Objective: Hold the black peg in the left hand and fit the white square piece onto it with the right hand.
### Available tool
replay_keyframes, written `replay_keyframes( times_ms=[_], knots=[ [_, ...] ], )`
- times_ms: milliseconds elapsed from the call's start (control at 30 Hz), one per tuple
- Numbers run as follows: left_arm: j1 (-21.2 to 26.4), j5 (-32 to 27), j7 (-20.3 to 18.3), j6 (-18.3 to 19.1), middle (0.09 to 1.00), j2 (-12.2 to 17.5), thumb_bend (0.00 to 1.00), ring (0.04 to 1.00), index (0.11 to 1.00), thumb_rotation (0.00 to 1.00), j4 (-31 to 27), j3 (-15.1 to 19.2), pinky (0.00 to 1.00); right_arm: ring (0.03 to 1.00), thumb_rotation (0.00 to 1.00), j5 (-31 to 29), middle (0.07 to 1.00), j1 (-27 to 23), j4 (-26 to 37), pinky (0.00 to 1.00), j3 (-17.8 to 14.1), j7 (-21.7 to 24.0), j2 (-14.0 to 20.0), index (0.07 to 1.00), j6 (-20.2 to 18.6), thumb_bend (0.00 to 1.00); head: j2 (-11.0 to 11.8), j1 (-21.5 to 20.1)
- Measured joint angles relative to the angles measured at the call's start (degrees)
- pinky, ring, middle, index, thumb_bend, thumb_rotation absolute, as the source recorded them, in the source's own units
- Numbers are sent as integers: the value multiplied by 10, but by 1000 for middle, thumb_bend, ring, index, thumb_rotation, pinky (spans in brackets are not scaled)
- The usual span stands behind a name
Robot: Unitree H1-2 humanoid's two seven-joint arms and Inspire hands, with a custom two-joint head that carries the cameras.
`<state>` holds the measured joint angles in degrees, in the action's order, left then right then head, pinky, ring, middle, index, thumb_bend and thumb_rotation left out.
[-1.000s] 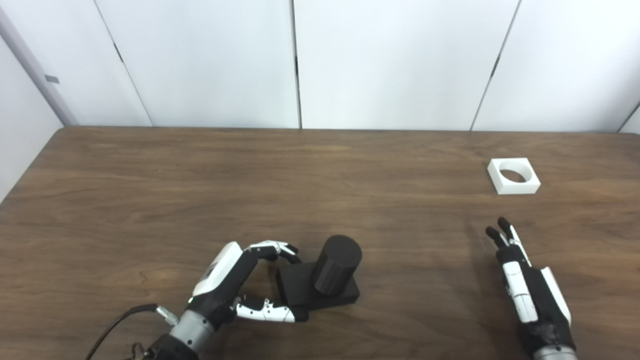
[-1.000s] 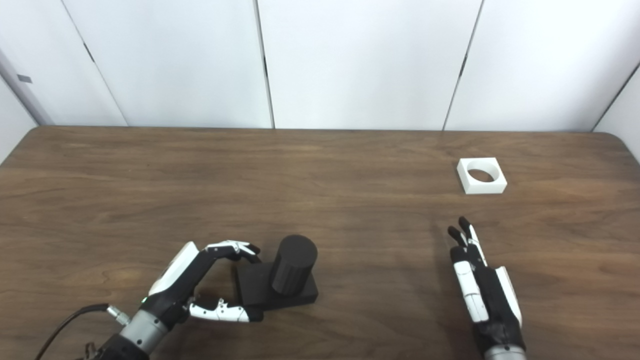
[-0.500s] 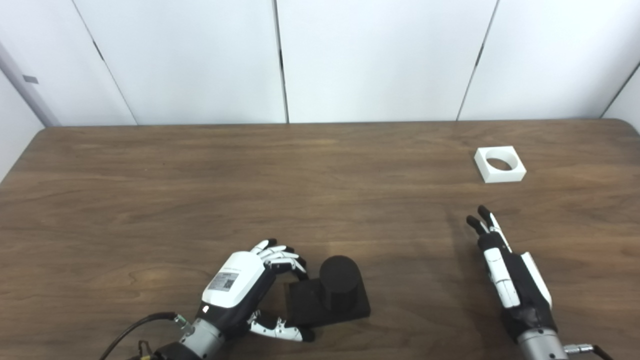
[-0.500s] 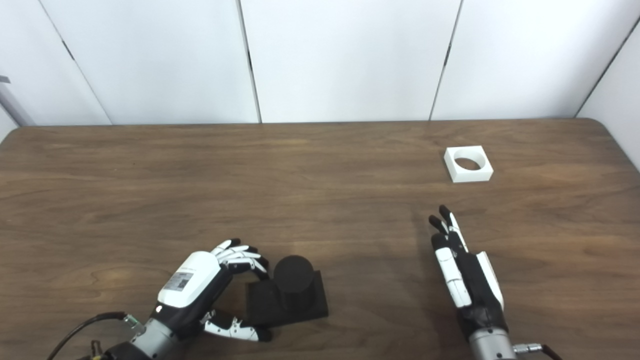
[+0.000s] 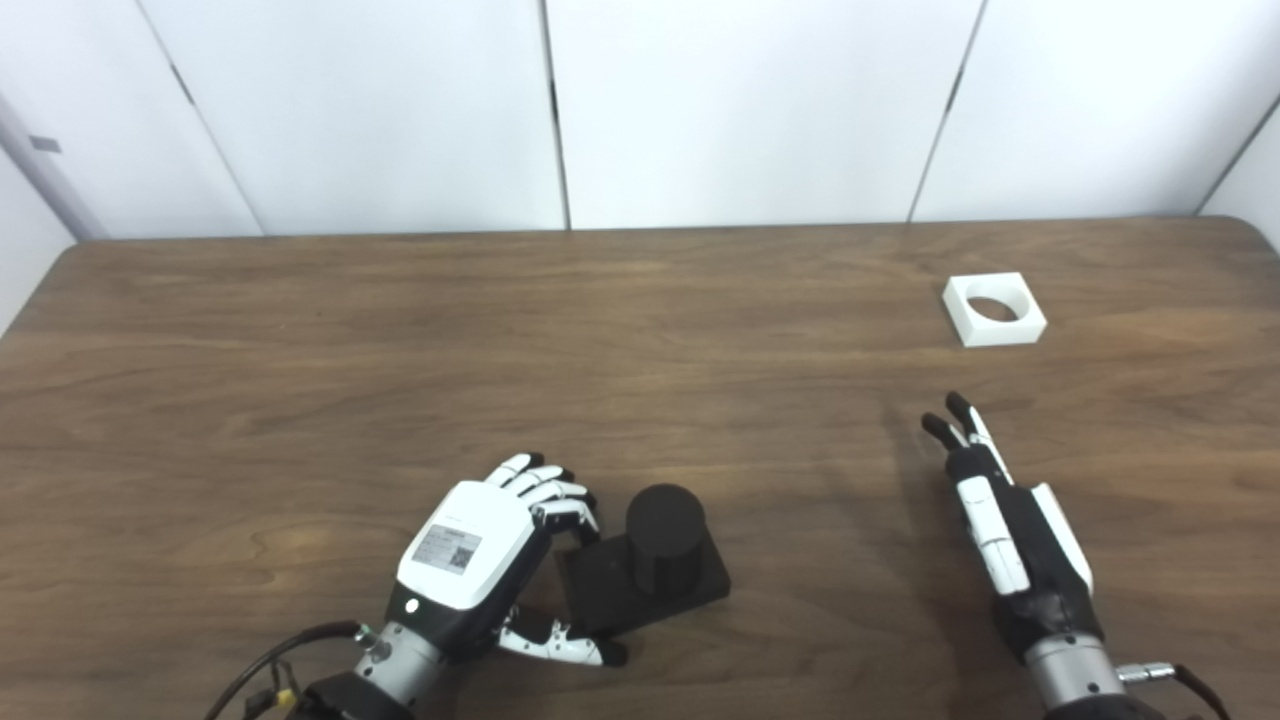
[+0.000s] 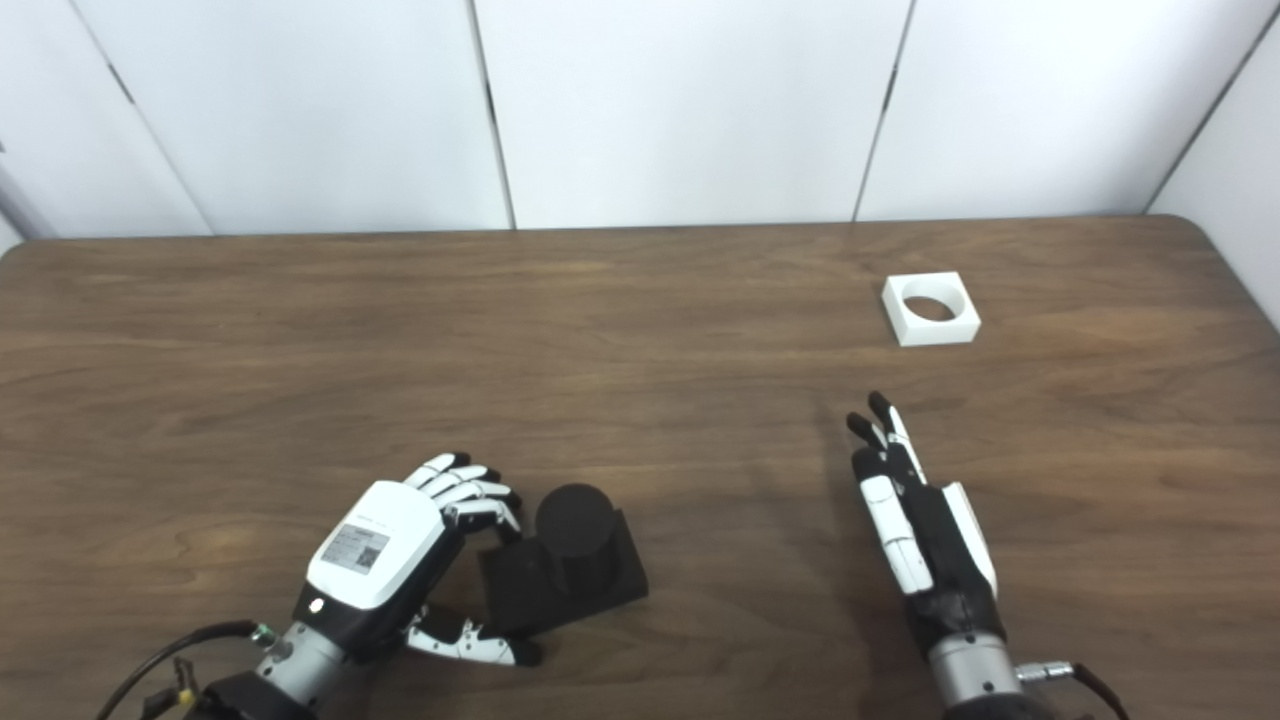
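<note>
Nearest the robot, the left hand [image 5: 475,555] curls around the left edge of the black peg [image 5: 660,535], fingers over the far corner of its square base and thumb along the near edge. It looks to be closing on the base, though a firm grasp cannot be confirmed; the peg stands upright on the counter [image 5: 300,400], probably so its round post faces up for the fit. The right hand [image 5: 1005,505] lies released and empty, fingers extended toward the white square piece [image 5: 993,310], which sits well apart near the far right edge. Nothing lies between them.
</note>
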<state>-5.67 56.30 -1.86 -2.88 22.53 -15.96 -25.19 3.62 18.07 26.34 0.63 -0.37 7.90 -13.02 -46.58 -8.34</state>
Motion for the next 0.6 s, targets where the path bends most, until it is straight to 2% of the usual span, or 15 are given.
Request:
replay_keyframes(
  times_ms=[67, 133, 200, 267, 367, 467, 567, 600],
  knots=[
    [0, -2, 0, 0, 751, 0, 521, 829, 486, 47, 0, 2, 880, 1000, 977, -5, 962, -1, 3, 1000, -2, 2, 1, 1000, -4, 570, 1, -22],
    [0, -8, -2, -1, 750, 0, 521, 828, 486, 47, 0, 4, 861, 976, 859, 6, 945, -3, 22, 992, -1, 7, 5, 981, -27, 535, 1, -22],
    [-1, -14, -5, -3, 748, 1, 521, 821, 486, 47, 0, 6, 846, 956, 752, 43, 947, -16, 41, 950, 3, 16, 19, 965, -51, 555, 4, -41],
    [0, -19, -7, -5, 748, 2, 521, 816, 486, 48, 1, 8, 839, 945, 591, 81, 946, -43, 54, 921, 9, 43, 59, 949, -87, 601, 5, -50],
    [-1, -28, -13, -6, 749, 3, 521, 813, 486, 48, 0, 12, 841, 975, 499, 138, 962, -106, 55, 947, 7, 95, 136, 941, -130, 696, 10, -76],
    [-1, -34, -15, -10, 746, 3, 521, 808, 486, 49, 0, 14, 839, 998, 387, 205, 983, -160, 55, 947, -3, 164, 187, 930, -140, 776, 12, -82],
    [-1, -35, -17, -15, 744, 3, 522, 804, 486, 49, 0, 16, 835, 1000, 286, 250, 982, -219, 36, 896, -5, 234, 222, 902, -141, 850, 21, -94],
    [-1, -36, -18, -15, 743, 3, 522, 803, 486, 49, 0, 16, 835, 1000, 256, 260, 978, -233, 25, 888, -6, 245, 228, 889, -141, 878, 22, -93]
  ],
)
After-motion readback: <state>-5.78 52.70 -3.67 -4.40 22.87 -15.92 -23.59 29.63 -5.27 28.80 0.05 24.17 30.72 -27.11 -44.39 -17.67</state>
